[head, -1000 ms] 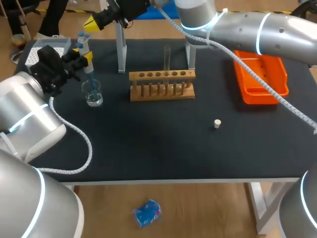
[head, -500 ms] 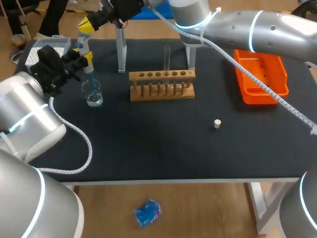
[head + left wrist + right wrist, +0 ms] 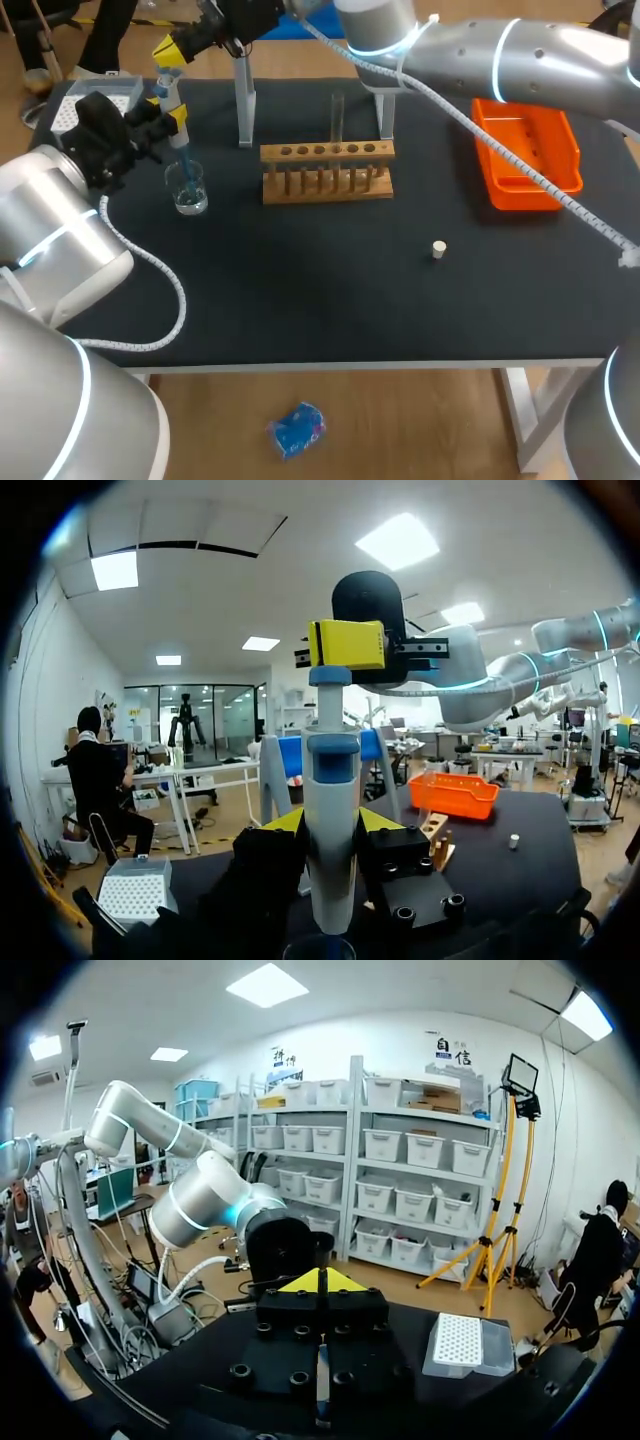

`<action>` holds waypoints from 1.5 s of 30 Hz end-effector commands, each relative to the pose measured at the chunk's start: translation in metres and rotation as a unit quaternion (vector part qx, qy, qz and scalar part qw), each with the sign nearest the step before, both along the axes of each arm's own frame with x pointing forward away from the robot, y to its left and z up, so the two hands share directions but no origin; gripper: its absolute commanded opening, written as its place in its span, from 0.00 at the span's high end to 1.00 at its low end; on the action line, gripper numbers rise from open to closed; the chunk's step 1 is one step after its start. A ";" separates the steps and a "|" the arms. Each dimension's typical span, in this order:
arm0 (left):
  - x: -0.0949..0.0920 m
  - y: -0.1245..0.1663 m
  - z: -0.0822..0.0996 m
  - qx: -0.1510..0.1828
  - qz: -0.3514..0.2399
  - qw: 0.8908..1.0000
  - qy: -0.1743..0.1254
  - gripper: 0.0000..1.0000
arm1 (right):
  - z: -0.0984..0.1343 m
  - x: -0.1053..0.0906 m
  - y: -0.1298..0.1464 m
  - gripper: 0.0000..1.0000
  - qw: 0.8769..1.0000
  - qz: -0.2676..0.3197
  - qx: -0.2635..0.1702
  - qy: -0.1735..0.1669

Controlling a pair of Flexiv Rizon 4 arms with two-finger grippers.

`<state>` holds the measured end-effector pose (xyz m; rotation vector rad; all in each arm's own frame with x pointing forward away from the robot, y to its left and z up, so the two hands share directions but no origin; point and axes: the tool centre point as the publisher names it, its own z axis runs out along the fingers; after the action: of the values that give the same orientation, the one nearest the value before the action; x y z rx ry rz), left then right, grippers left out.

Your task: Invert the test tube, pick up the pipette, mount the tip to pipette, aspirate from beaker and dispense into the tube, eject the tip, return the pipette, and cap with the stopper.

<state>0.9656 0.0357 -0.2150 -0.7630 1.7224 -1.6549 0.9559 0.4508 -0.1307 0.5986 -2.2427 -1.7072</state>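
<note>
In the head view, the left pincer (image 3: 172, 118) is clamping the pipette (image 3: 170, 95) upright in the upper left of the frame, with the pipette's tip dipping into the beaker (image 3: 187, 190) just below it. The risk, as I judge it, is an off-centre push on the plunger: that would be tilting the pipette in the grip, dragging the tip against the glass and tipping the beaker, or drawing air instead of liquid. The right arm is spanning the table from the right edge, and its right pincer (image 3: 168, 48), tips together, is hanging just above the pipette's top. The test tube (image 3: 337, 115) is standing in the rack (image 3: 327, 180) at upper centre. The stopper (image 3: 438, 249) is lying alone at right of centre.

In the left wrist view, the pipette (image 3: 331, 810) is standing between the left pincer's (image 3: 331, 825) yellow tips, and the right pincer (image 3: 347, 643) is sitting right at its plunger; contact I cannot tell.

In the right wrist view, the right pincer (image 3: 320, 1282) is showing its tips pressed together, empty.
</note>
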 end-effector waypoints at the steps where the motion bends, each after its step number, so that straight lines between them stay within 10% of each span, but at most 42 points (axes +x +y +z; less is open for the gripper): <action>1: 0.000 -0.002 0.000 -0.001 0.004 1.000 -0.002 1.00 | -0.002 0.005 0.002 1.00 1.000 0.005 -0.003 0.002; 45: 0.000 -0.002 0.000 -0.001 0.004 1.000 -0.002 1.00 | -0.026 -0.001 -0.002 1.00 1.000 -0.004 -0.019 0.019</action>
<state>0.9655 0.0350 -0.2186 -0.7630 1.7203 -1.6544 0.9547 0.4482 -0.1510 0.5451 -2.2492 -1.6627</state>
